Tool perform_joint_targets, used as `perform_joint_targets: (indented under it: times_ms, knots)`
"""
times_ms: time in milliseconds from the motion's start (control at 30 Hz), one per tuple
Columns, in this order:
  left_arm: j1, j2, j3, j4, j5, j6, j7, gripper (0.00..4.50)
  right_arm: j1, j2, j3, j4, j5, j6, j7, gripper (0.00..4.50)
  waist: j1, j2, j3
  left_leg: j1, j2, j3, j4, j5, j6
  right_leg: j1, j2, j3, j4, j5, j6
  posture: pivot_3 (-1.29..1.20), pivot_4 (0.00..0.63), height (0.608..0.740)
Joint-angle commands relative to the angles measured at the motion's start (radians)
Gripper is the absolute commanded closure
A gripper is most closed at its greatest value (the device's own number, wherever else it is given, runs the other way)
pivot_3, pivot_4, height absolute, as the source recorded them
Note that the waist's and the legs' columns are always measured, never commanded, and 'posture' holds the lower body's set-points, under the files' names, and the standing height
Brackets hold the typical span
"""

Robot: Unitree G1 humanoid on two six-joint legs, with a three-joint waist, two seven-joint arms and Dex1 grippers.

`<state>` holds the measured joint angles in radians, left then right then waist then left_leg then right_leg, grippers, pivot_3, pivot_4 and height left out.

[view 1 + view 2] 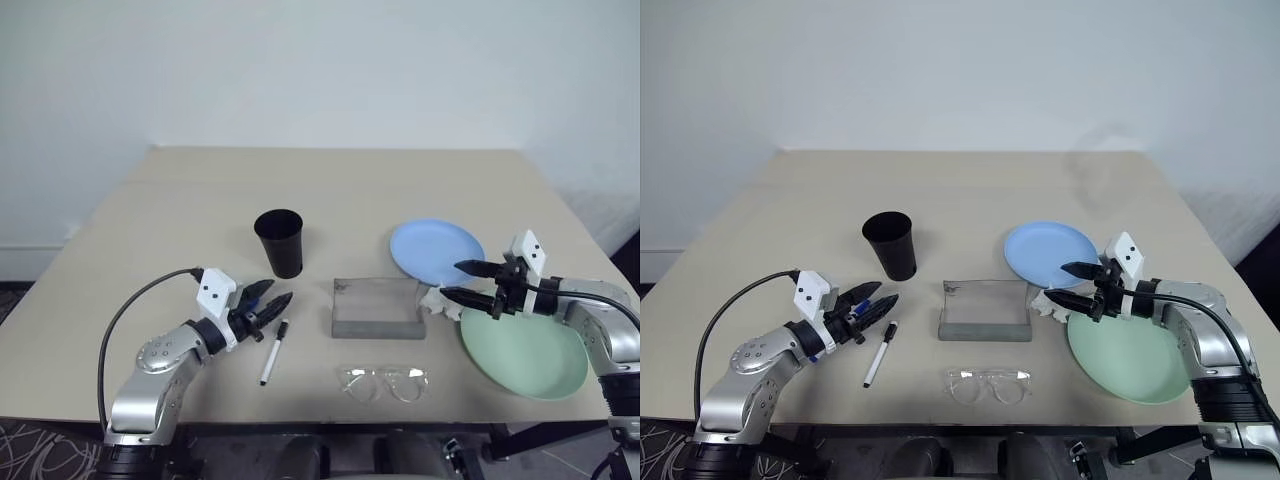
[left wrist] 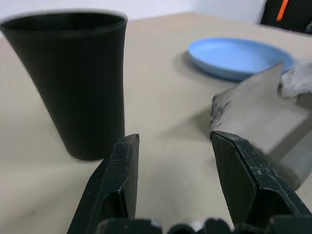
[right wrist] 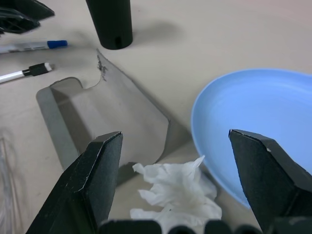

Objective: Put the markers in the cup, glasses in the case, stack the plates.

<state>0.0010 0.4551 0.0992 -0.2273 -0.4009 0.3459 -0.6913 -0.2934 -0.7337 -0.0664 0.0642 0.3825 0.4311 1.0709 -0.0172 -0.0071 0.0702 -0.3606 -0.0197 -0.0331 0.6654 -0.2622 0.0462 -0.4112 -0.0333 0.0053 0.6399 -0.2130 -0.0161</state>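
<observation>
Right end effector beside open case

black cup, grey case, light blue plate, mint green plate

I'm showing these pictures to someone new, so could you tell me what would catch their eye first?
Probably the two plates on the table's right: the blue plate behind, the green plate in front, with the open right gripper by a crumpled tissue between them and the open grey case. Left of the case stands the black cup, with the left gripper just in front of it.
</observation>
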Motion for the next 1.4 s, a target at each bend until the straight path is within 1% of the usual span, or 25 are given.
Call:
perform_joint_targets:
  times_ms: [33,167,267,367,433,533,700,900,1100,1200,1233,1400]
  knots:
    - [-0.018,-0.016,-0.004,-0.049,-0.013,-0.016,0.012,2.12,0.003,-0.047,-0.059,0.0,0.005,0.006,-0.008,0.71,-0.001,0.0,0.0,0.0,0.0,0.0,0.0,0.0,0.0,0.0,0.0,0.0,0.0,0.0,0.0,0.0,0.0,0.74]
    - [-0.009,-0.035,-0.042,-0.117,-0.037,0.004,-0.001,2.12,0.017,-0.09,-0.075,0.048,-0.015,0.004,-0.02,0.71,-0.001,-0.003,0.0,0.0,0.0,0.001,0.0,0.0,0.001,0.0,0.0,0.002,-0.001,0.0,0.001,0.0,0.0,0.74]
    - [-0.01,-0.035,-0.063,-0.14,-0.053,0.02,-0.017,2.12,0.012,-0.101,-0.087,0.093,-0.015,0.008,-0.033,0.71,-0.001,-0.002,0.0,0.0,0.0,0.003,0.0,-0.001,0.002,0.0,0.0,0.004,0.0,0.001,0.002,0.0,0.0,0.74]
    - [-0.005,-0.025,-0.088,-0.176,-0.083,0.053,-0.039,2.12,-0.001,-0.121,-0.077,0.169,-0.057,0.001,-0.06,0.71,-0.002,-0.002,0.0,0.001,0.0,0.005,0.0,-0.001,0.002,0.0,0.001,0.006,0.0,0.001,0.002,0.0,0.0,0.74]
    - [-0.019,-0.015,-0.127,-0.195,-0.085,0.072,-0.064,2.12,-0.017,-0.141,-0.067,0.254,-0.091,-0.005,-0.076,0.71,-0.002,-0.002,0.0,0.001,0.0,0.006,0.0,-0.001,0.003,0.0,0.001,0.006,0.0,0.0,0.002,0.0,0.0,0.74]
    - [-0.049,-0.013,-0.165,-0.2,-0.083,0.084,-0.081,2.12,-0.03,-0.159,-0.065,0.333,-0.114,-0.021,-0.076,0.71,-0.001,-0.002,0.0,0.001,0.0,0.009,0.001,0.0,0.005,0.0,0.001,0.008,0.0,0.0,0.003,0.0,0.0,0.74]
    - [-0.078,-0.021,-0.194,-0.185,-0.075,0.083,-0.08,2.12,-0.044,-0.172,-0.064,0.418,-0.148,-0.056,-0.084,0.71,-0.003,-0.002,0.0,0.001,0.0,0.012,0.002,-0.001,0.007,0.0,0.001,0.011,0.0,0.0,0.005,0.0,0.0,0.74]
    - [-0.083,-0.021,-0.202,-0.17,-0.073,0.078,-0.085,2.12,-0.027,-0.188,-0.063,0.448,-0.169,-0.067,-0.063,0.71,-0.004,-0.002,0.0,0.002,0.0,0.018,0.002,-0.001,0.009,0.0,0.001,0.015,0.0,0.001,0.007,0.0,0.0,0.74]
    - [-0.087,-0.022,-0.206,-0.159,-0.063,0.074,-0.085,2.12,-0.047,-0.188,-0.051,0.516,-0.2,-0.06,-0.072,0.71,-0.004,-0.002,0.0,0.003,0.0,0.021,0.003,-0.001,0.012,0.0,0.001,0.019,-0.001,0.001,0.01,0.0,0.0,0.74]
    - [-0.089,-0.023,-0.209,-0.155,-0.058,0.072,-0.084,2.08,-0.056,-0.185,-0.044,0.54,-0.209,-0.062,-0.066,1.27,-0.004,-0.002,0.0,0.002,0.0,0.022,0.004,-0.001,0.013,0.0,0.001,0.021,-0.001,0.002,0.011,0.0,0.0,0.74]
    - [-0.09,-0.024,-0.21,-0.153,-0.057,0.071,-0.083,2.08,-0.059,-0.184,-0.041,0.547,-0.212,-0.062,-0.066,1.54,-0.004,-0.002,0.0,0.002,0.0,0.022,0.004,-0.001,0.013,0.0,0.001,0.021,-0.001,0.002,0.011,0.0,0.0,0.74]
    - [-0.091,-0.026,-0.211,-0.149,-0.05,0.07,-0.082,2.08,-0.081,-0.178,-0.036,0.571,-0.227,-0.063,-0.068,3.25,-0.004,-0.002,0.0,0.003,0.0,0.023,0.004,-0.001,0.014,0.0,0.001,0.022,-0.001,0.002,0.011,0.0,0.0,0.74]
